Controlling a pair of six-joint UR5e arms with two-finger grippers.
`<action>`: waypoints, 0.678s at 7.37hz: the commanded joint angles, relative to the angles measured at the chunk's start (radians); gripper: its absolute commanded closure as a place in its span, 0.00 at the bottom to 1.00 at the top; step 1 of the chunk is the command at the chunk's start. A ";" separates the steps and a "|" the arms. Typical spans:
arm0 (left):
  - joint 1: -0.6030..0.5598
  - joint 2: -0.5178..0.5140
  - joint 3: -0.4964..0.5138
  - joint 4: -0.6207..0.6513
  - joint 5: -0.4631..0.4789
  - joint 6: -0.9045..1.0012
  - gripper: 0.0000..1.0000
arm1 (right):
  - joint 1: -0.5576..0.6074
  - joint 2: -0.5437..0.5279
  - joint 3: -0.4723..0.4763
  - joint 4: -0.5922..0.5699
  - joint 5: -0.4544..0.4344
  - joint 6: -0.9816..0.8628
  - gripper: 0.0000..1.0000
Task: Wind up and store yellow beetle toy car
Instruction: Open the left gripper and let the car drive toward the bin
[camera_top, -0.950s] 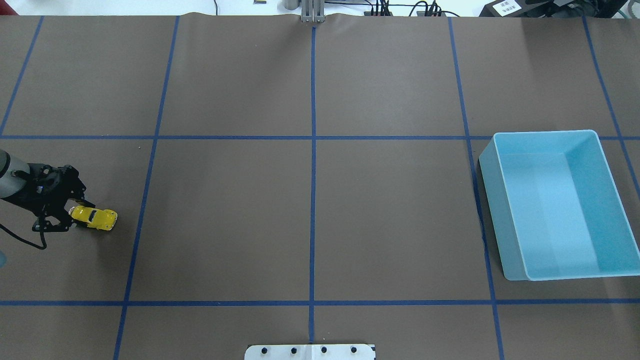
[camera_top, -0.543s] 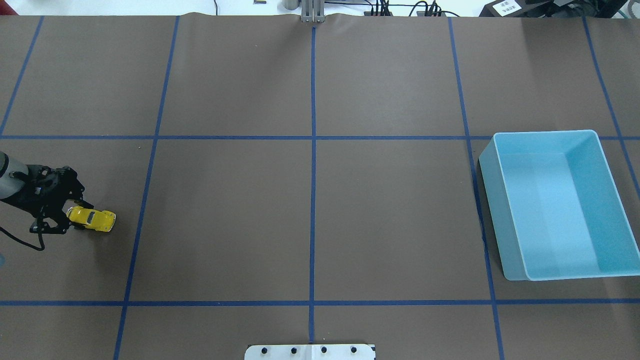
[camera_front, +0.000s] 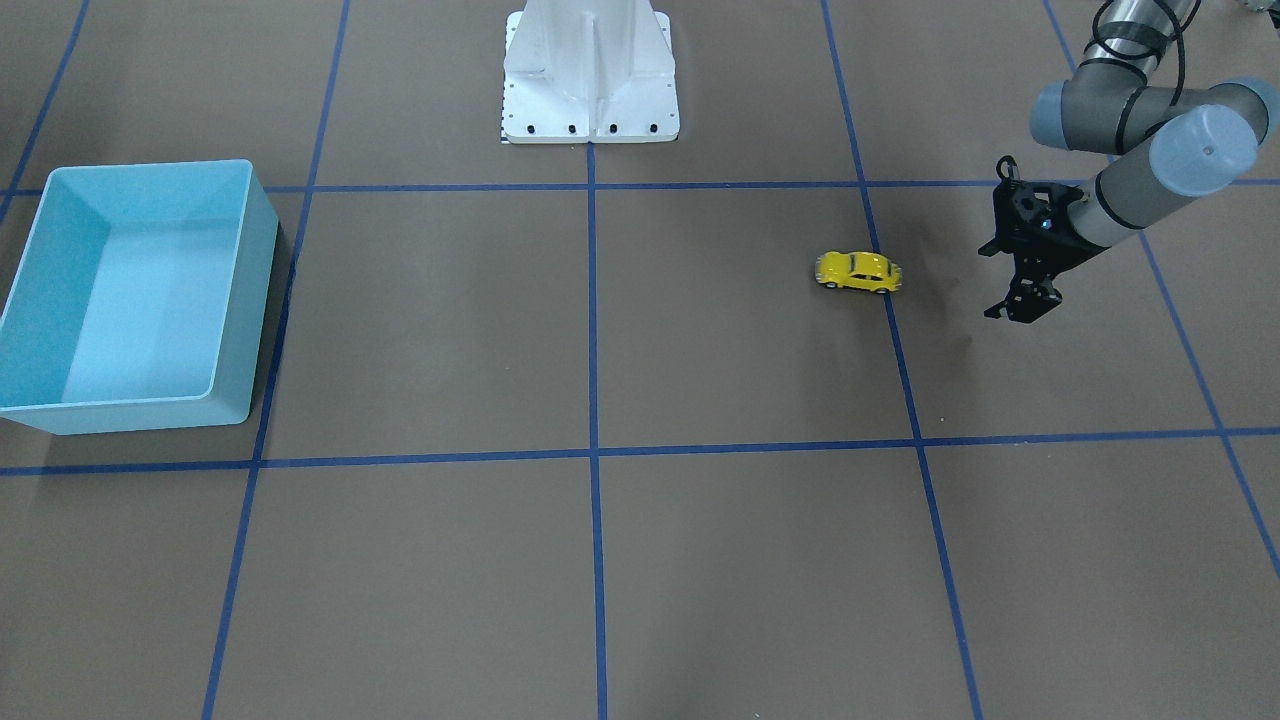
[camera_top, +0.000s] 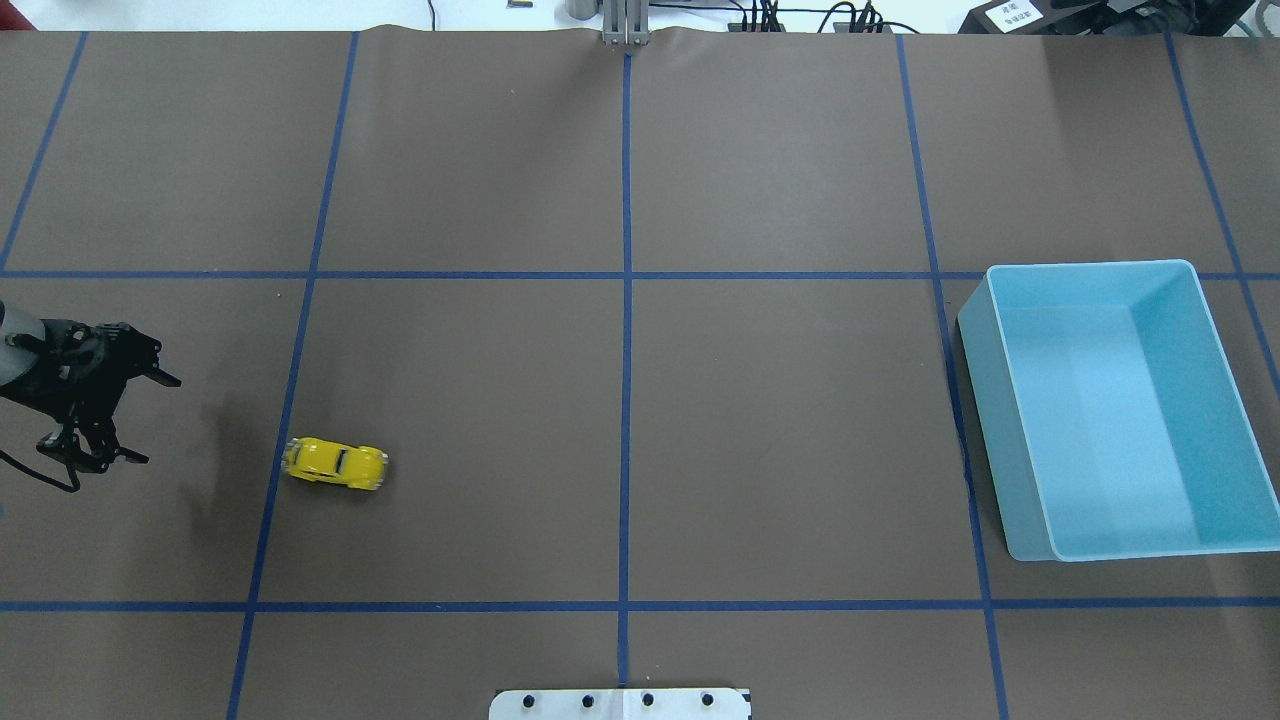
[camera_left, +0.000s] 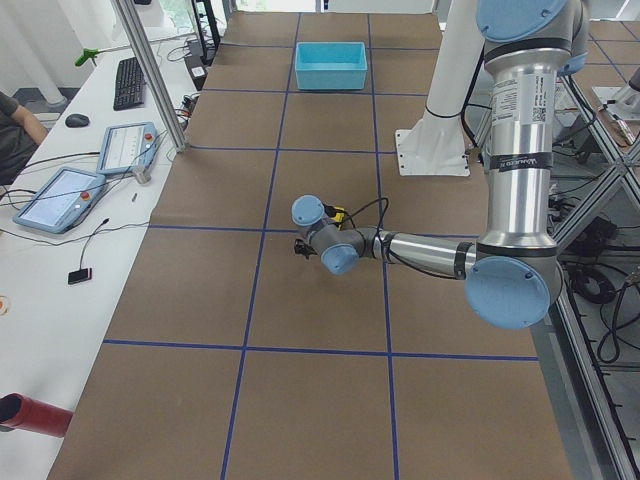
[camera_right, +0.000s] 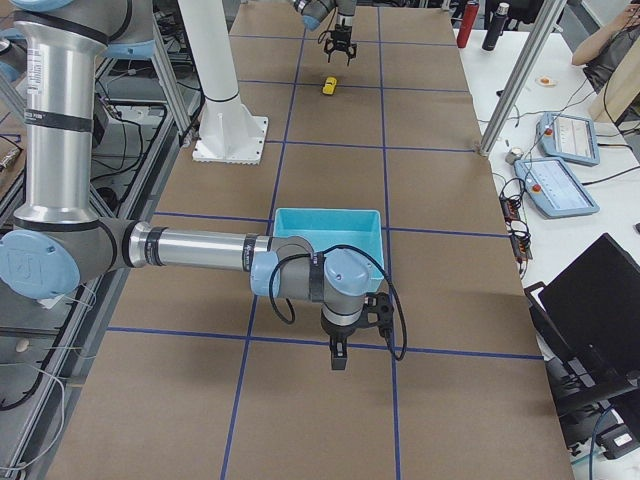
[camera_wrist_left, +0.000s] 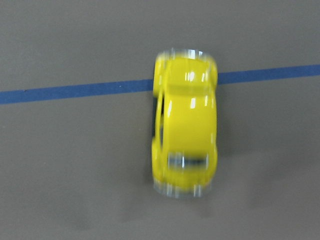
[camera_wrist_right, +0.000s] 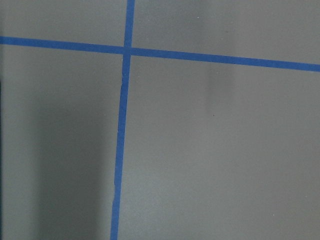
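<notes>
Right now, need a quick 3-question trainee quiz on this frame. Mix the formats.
1. True or false: the yellow beetle toy car sits outside the light blue bin.
2. The left gripper is: A) shut on the car; B) open, apart from the car; C) open, touching the car.
3. Short answer: which table marking does one end of the car lie across?

Key: 1 true; 2 B; 3 a blue tape line.
</notes>
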 joint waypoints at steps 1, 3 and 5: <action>-0.033 0.000 -0.001 0.009 -0.011 0.002 0.00 | 0.000 0.000 0.000 0.002 0.000 0.000 0.01; -0.056 -0.002 -0.001 0.029 -0.017 0.001 0.00 | 0.000 0.000 0.000 0.006 0.000 0.000 0.01; -0.123 -0.011 -0.003 0.125 -0.031 -0.002 0.00 | 0.000 0.000 0.000 0.006 0.000 0.000 0.01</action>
